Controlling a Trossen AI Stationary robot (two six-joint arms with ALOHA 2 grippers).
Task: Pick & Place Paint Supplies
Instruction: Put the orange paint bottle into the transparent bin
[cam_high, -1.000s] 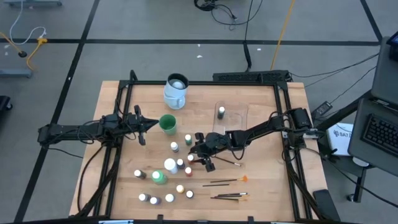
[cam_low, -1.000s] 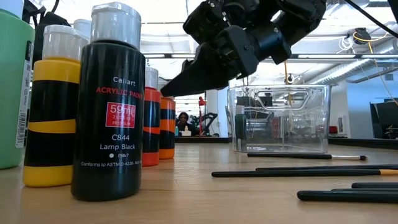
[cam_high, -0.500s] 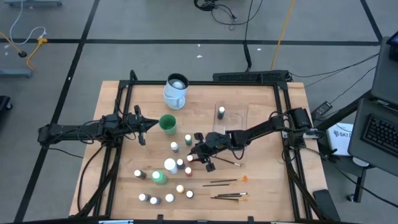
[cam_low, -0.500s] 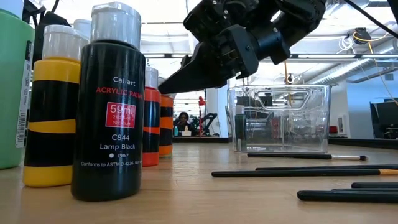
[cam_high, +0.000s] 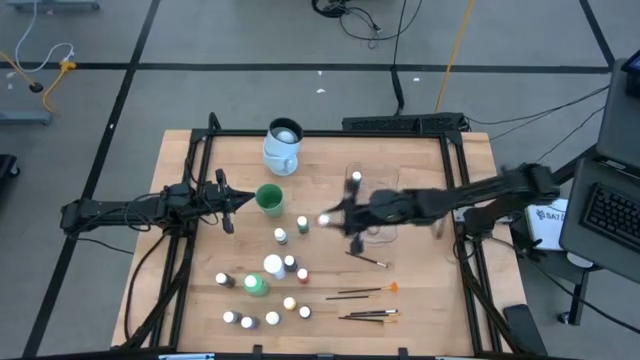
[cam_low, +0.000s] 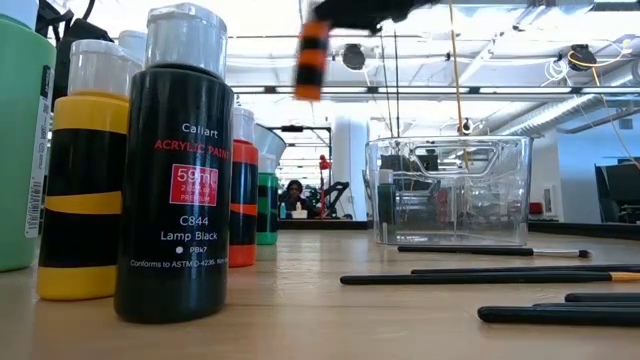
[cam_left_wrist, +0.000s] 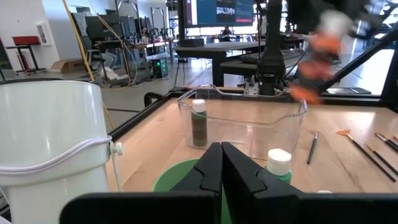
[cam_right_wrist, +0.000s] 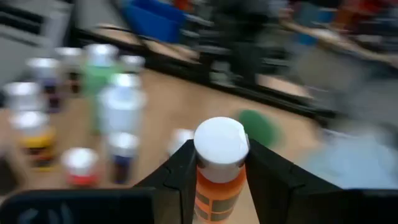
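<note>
step in hand: carrying. My right jaws (cam_right_wrist: 217, 186) pinch an orange bottle (cam_right_wrist: 219, 163) just under its white cap, and it hangs clear of the tabletop (cam_high: 420, 290), high in the low view near the top centre.
where it is: in the overhead view, right of centre, my right arm reaches in from the right edge with the bottle's white cap showing at its tip, just left of the clear tub (cam_high: 372, 190).
next move: I judge it calls for bringing the bottle over the tub's open top, lowering it inside clear of the rim and of the bottle already there, then spreading the jaws.
left side: my left jaws (cam_left_wrist: 221, 163) are pressed together and hold nothing; that arm waits at the left of the overhead frame, pointing at the green cup (cam_high: 269, 199).
clear tub: holds one small dark bottle (cam_high: 356, 180) with a white cap, standing upright; otherwise I see nothing in it.
mug: the white mug (cam_high: 283, 146) sits at upper centre of the tabletop; I cannot tell whether anything is in it.
left to do: a cluster of small bottles (cam_high: 272, 265) stands at lower centre and the brushes (cam_high: 368, 315) lie at lower right, all outside the tub.
</note>
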